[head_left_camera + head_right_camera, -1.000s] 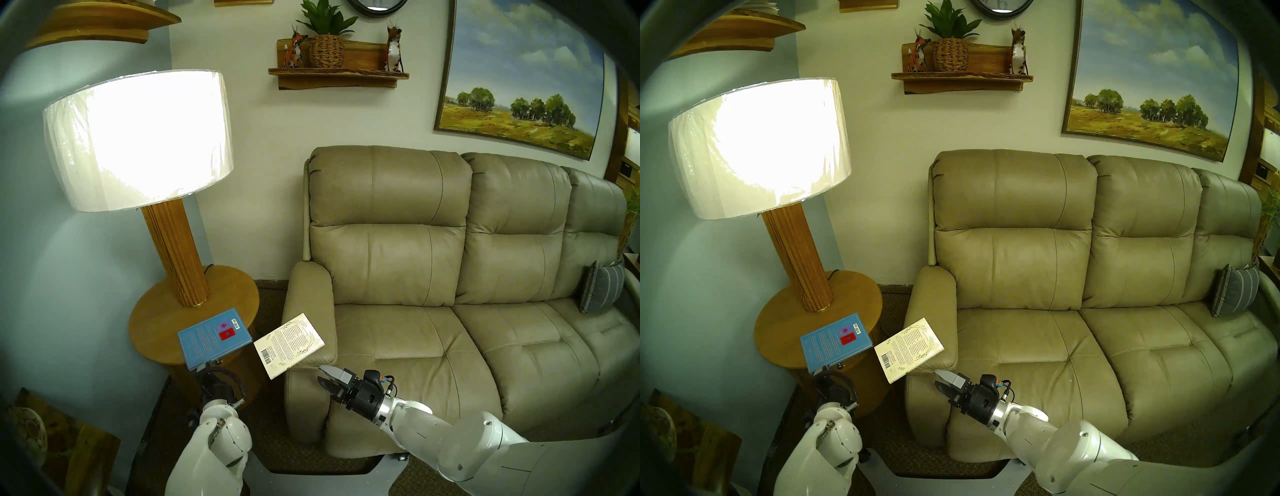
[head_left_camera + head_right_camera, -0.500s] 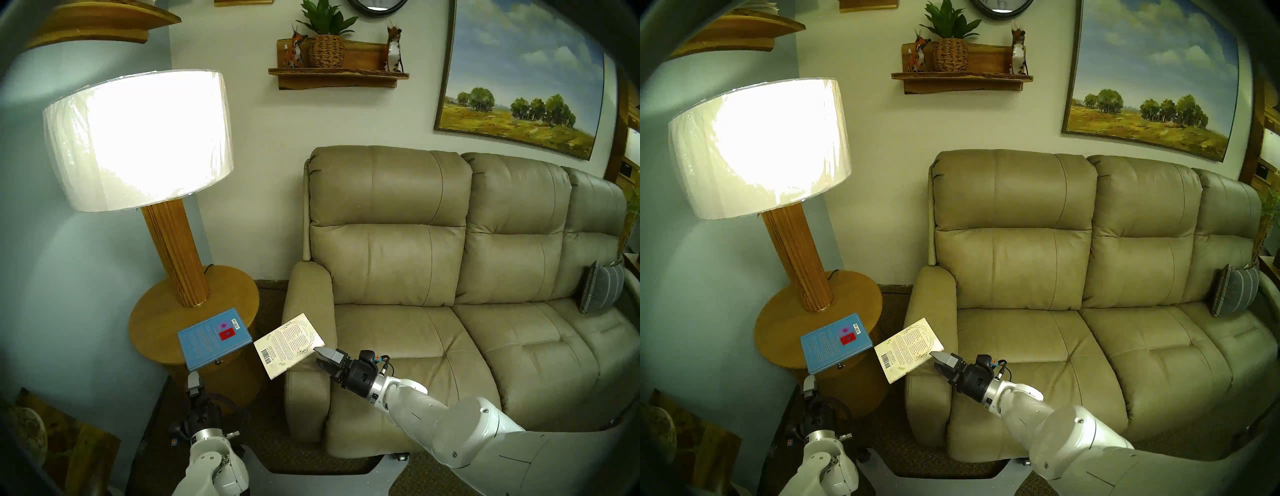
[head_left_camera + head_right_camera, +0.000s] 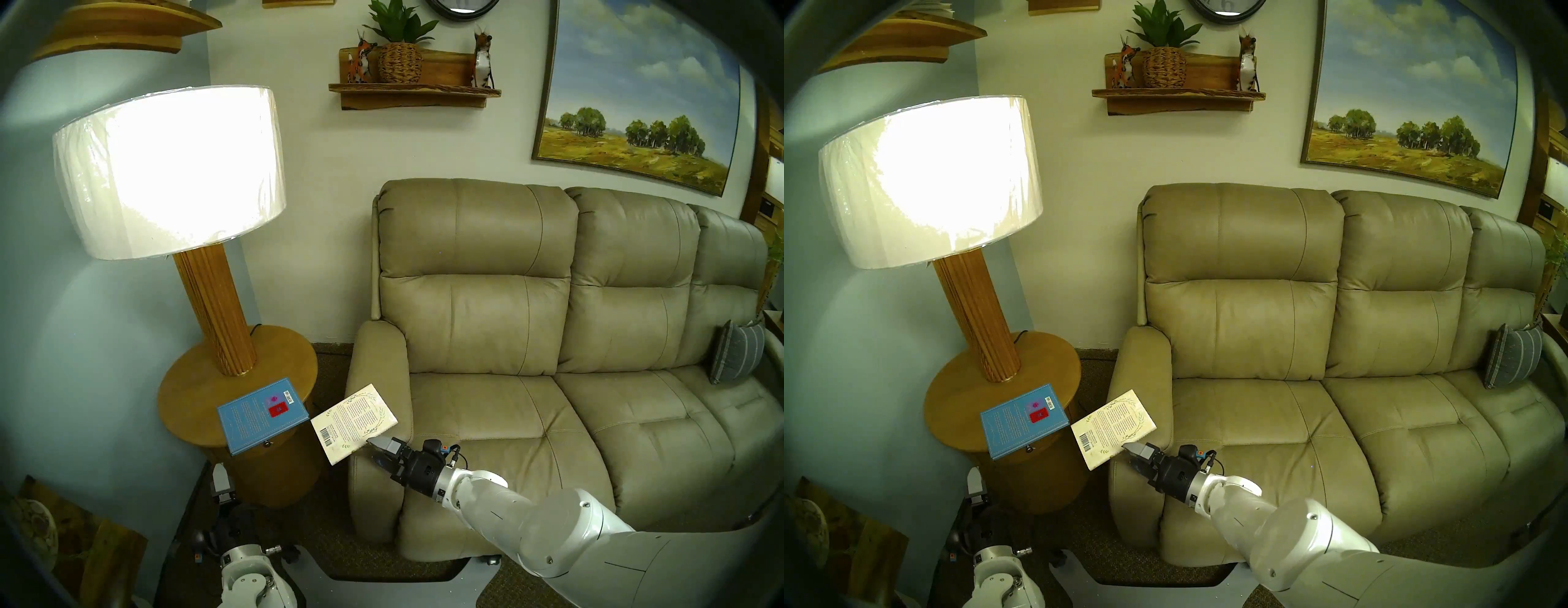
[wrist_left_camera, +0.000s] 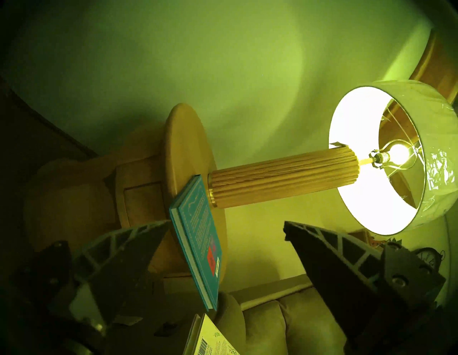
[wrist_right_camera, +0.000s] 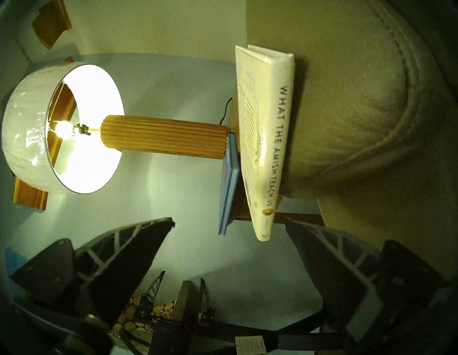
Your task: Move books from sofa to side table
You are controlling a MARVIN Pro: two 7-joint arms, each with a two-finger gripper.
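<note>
The light-blue book (image 3: 263,414) lies on the round wooden side table (image 3: 191,382), overhanging its front edge above the drawer knob. The cream book (image 3: 354,420) lies on the beige sofa's (image 3: 488,416) left armrest, jutting out toward the table. My right gripper (image 3: 373,451) is open at the cream book's near edge. In the right wrist view the book's spine (image 5: 270,148) points between my fingers (image 5: 128,248), its near corner just inside the fingertips. My left gripper (image 3: 220,477) is open and empty, low in front of the table, below the blue book (image 4: 198,238).
A lit lamp (image 3: 169,170) with a thick wooden post stands on the back of the table. A narrow carpeted gap separates table and armrest. A grey striped pillow (image 3: 736,352) leans at the sofa's far right. Wooden shelves hang on the wall above.
My right gripper has moved left to the cream book's near edge. My left arm has drawn back and up, away from the blue book. Neither book has moved.
</note>
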